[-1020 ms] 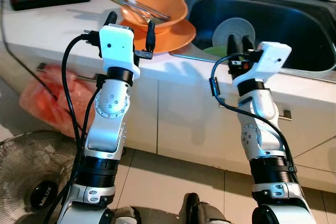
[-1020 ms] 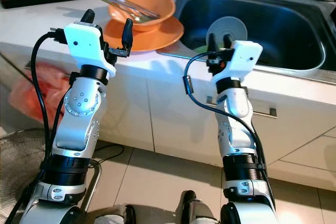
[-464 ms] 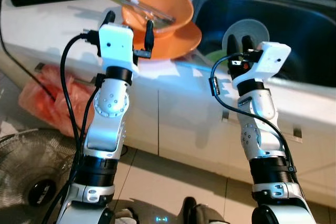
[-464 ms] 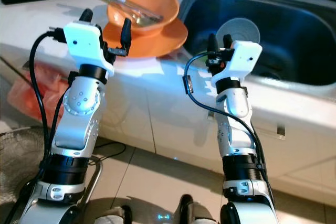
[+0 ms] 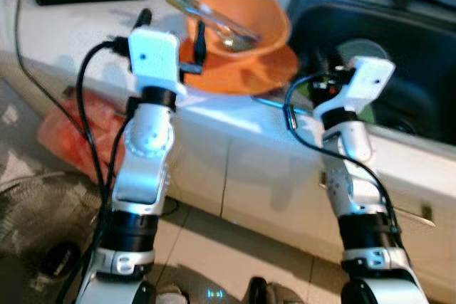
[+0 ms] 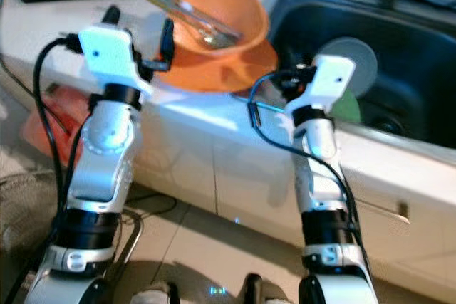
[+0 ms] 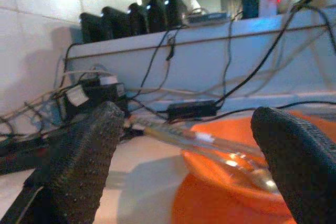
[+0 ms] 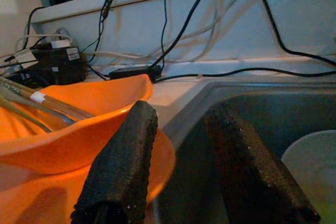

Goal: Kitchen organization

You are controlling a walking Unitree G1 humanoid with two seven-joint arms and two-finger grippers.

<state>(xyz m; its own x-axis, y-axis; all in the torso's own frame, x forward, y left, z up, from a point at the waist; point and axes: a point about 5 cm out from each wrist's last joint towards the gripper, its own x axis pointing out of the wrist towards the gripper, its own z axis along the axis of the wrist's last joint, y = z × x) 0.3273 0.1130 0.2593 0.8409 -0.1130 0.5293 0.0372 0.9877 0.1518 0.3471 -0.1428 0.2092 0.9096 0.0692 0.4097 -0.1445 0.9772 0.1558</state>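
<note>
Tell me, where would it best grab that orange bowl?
Probably by the orange bowl's near rim, coming in from the counter edge with the left pincer, already open. The rim is thin and raised above the orange plate; utensils crowd the left side.

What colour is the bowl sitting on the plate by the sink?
The bowl is orange, like the plate beneath it; clearest in the left eye view.

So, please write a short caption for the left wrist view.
Open left gripper facing an orange bowl holding utensils.
</note>
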